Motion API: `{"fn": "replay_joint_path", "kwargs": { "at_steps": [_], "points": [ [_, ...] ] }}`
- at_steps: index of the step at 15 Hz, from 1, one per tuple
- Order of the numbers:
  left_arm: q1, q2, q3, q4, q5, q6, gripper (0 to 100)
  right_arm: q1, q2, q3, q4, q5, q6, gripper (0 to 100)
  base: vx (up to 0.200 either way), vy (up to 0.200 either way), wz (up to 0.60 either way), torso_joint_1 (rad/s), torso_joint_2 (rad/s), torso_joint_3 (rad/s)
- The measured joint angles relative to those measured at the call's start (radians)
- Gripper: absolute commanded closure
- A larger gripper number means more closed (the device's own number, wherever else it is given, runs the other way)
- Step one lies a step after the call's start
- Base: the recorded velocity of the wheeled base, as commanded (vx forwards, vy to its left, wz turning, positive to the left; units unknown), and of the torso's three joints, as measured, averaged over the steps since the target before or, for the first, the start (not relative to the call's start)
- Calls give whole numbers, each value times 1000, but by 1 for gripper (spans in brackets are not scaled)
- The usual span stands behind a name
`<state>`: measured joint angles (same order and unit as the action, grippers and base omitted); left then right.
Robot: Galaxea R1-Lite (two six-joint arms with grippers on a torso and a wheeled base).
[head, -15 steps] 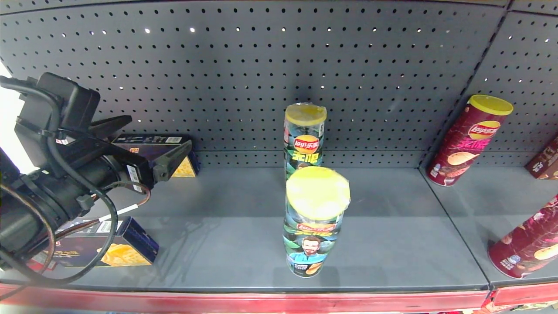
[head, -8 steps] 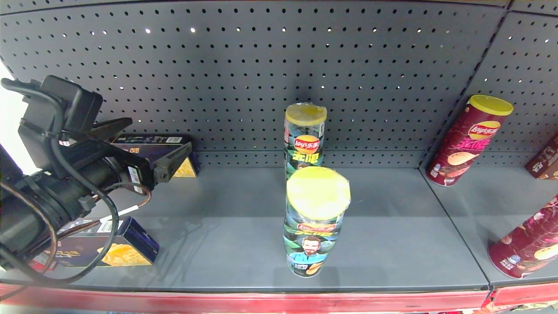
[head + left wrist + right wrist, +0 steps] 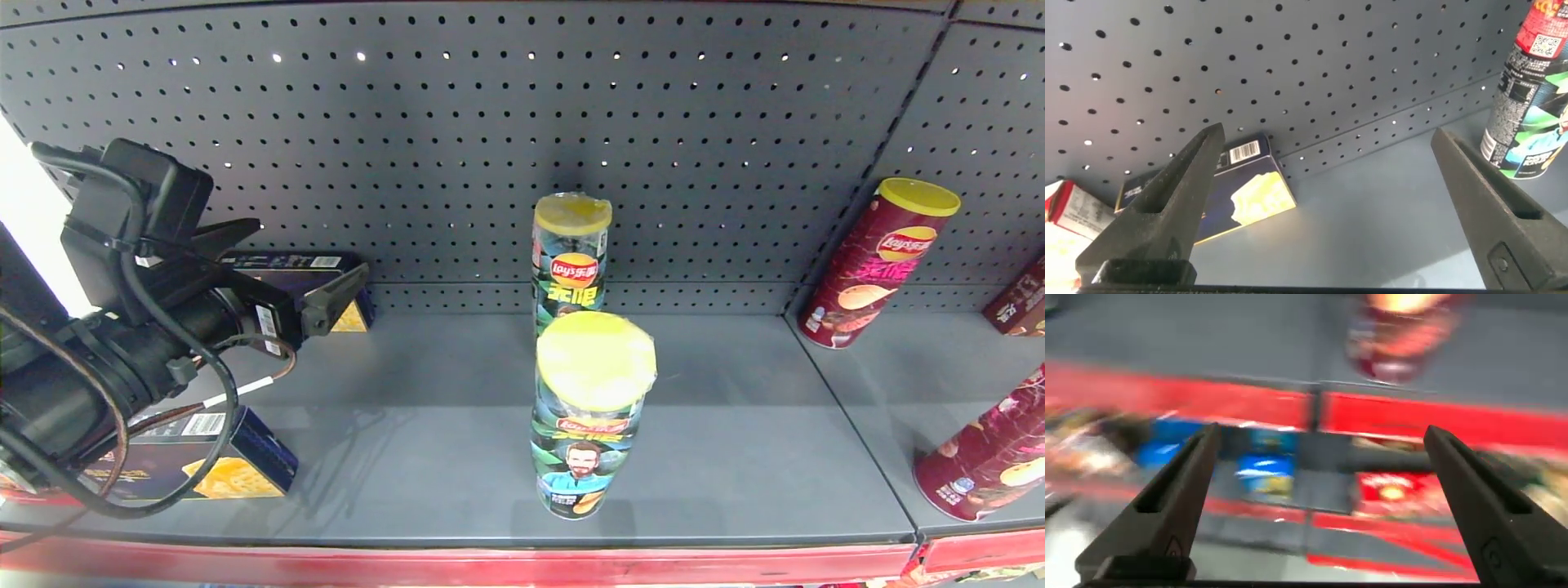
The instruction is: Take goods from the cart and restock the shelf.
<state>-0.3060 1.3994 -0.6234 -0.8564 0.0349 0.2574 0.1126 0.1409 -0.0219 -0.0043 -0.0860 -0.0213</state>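
Left gripper [image 3: 304,260] spread open, empty, over left end of shelf [image 3: 735,441], facing rear blue box [image 3: 1245,192]; right gripper [image 3: 1321,437] spread open, empty; front can [image 3: 589,412] upright mid-shelf, rear can [image 3: 570,257] directly behind it.

- Soft, even light falls on the shelf [image 3: 735,457] from above and in front; a dim shadow lies on the pegboard [image 3: 408,147] above the rear can [image 3: 571,245]
- Bright pinpoints shine through some pegboard holes; the head view's left edge is blown out white
- Pegboard rows bow toward the head view's corners
- The right wrist view is smeared; the red shelf edge [image 3: 1413,416] streaks
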Motion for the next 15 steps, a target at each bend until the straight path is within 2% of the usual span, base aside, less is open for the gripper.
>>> {"fn": "replay_joint_path", "kwargs": {
  "at_steps": [2,5,6,8,12,15],
  "points": [
    [-2,6,-1,0,-1,0,0,-109,-42,2,-20,6,44,0,0,0,0,0,0,0],
    [-7,11,-3,-3,-3,0,0,-115,-108,15,-46,193,38,0,0,0,0,0,0,0],
    [-9,12,-7,-3,-3,0,0,-114,-119,17,-45,166,31,0,0,0,0,0,0,0],
    [-16,12,-8,-1,-3,0,0,-114,-133,19,1,10,30,0,0,0,0,0,0,0],
    [-21,9,-7,-1,-3,0,0,-114,-140,20,6,21,26,0,0,0,0,0,0,0],
    [-39,-51,34,1,-7,-4,0,-113,-141,21,5,22,24,0,0,0,0,0,0,0]
  ]
}}
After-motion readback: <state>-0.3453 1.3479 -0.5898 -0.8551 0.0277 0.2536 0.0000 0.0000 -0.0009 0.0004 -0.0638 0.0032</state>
